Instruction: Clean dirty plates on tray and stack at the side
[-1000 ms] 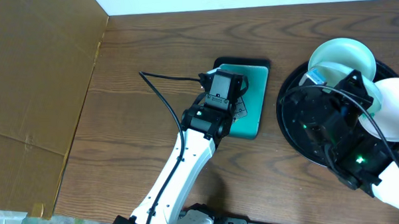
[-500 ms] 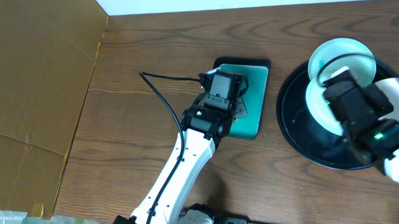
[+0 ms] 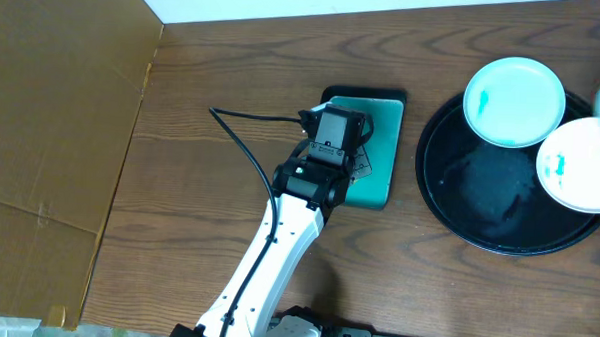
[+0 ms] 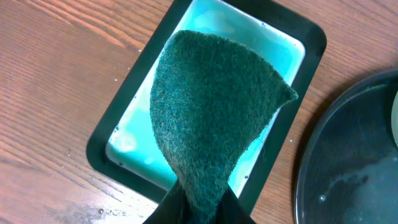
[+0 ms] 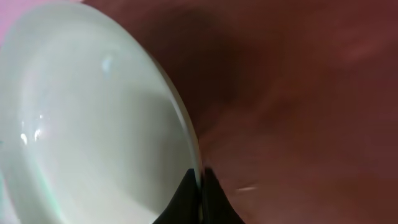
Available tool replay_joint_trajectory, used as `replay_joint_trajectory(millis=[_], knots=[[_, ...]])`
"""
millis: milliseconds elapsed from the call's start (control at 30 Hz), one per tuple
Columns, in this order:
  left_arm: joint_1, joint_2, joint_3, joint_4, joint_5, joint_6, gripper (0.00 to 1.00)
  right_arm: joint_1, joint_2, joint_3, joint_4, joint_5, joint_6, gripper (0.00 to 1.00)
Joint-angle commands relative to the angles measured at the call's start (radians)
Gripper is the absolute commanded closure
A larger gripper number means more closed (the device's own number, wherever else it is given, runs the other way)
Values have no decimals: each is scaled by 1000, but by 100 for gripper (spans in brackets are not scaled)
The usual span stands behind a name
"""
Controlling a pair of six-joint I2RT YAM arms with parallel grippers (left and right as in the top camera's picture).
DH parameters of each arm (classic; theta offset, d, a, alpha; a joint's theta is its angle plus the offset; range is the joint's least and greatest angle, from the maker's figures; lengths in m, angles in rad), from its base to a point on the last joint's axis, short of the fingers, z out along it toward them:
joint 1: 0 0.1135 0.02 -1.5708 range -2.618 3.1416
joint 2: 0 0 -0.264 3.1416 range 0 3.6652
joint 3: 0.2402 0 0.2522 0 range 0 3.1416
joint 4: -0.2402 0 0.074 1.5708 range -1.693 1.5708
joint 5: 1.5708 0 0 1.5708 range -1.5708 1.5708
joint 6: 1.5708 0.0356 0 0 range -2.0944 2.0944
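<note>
**Washing-up under way.** The left gripper [image 4: 200,200] is clamped on the bottom corner of a green scouring pad [image 4: 211,118]. The pad fans upward from its fingers, directly over the small teal tray [image 4: 102,146]. The round black tray [image 4: 348,162] lies off to that gripper's right.

The right gripper [image 5: 200,186], out of the overhead camera's sight, nips the thin rim of a pale plate [image 5: 93,124]. The dish spreads up and to the left of its fingertips, with blurred brown table [image 5: 298,93] beyond.

From above, two more plates [image 3: 513,101] rest on the black tray, each overlapping its rim and showing a small blue smear. A sliver of a third dish shows at the frame's edge. It may be the held one, though that cannot be confirmed.

The step in hand looks to be carrying the plate off to the right, away from the tray. Should it still need wiping:
- **Facing:** the plate's soiled face should turn toward the pad. No blue mark is visible on it in the wrist view, so which side is dirty cannot be told.
- **Contact:** the pad's broad flat side should meet the dish, not its floppy top edge.
- **Stroke:** wiping is best drawn lightly toward the right gripper's fingertips, which seats the rim deeper instead of levering it out of so narrow a pinch.
</note>
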Motion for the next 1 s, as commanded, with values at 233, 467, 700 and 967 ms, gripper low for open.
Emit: replay_joint_trajectory(millis=[233, 467, 700, 967], knots=[[6, -13, 1, -1, -5, 6, 93, -228, 223, 2, 145, -71, 150, 99], [6, -13, 1, -1, -5, 6, 93, -217, 328, 2, 241, -111, 146, 99], [6, -13, 1, 1, -2, 6, 93, -215, 284, 73, 143, -112, 32, 52], [6, -13, 1, 10, -2, 5, 93, -52, 221, 253, 8, -267, -23, 43]])
